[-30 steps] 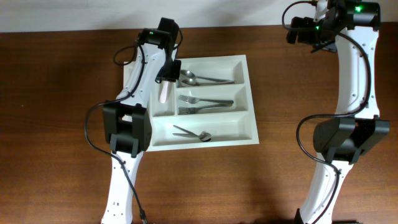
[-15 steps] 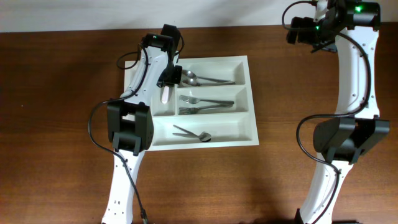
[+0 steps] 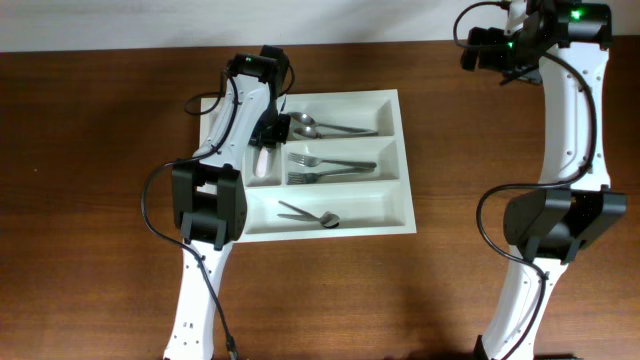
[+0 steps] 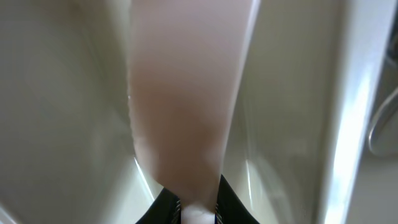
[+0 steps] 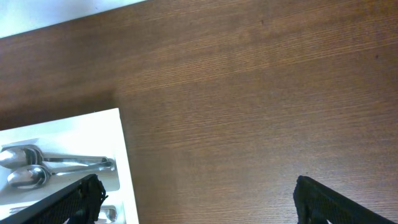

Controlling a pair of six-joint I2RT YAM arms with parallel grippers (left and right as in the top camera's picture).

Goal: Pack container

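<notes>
The container (image 3: 398,205) is a white cutlery tray lying on the brown table. My left gripper (image 3: 272,128) hangs over its narrow upright compartment, shut on a pale white utensil (image 3: 263,160) that points down into that compartment. The left wrist view shows the utensil (image 4: 186,93) filling the frame, gripped at its end by the dark fingers (image 4: 166,210), with the tray walls (image 4: 348,124) close behind it. My right gripper (image 5: 199,205) is open and empty, high over bare table right of the tray's far corner (image 5: 121,155).
Spoons (image 3: 322,127) lie in the tray's top wide compartment, forks (image 3: 330,168) in the middle one, and two utensils (image 3: 310,214) in the bottom one. The right wrist view catches the spoons (image 5: 37,165) too. The right arm's base (image 3: 550,225) stands right of the tray.
My left gripper has slid a little along the narrow compartment toward the near side, carrying the white utensil with it. The right arm has not moved.
</notes>
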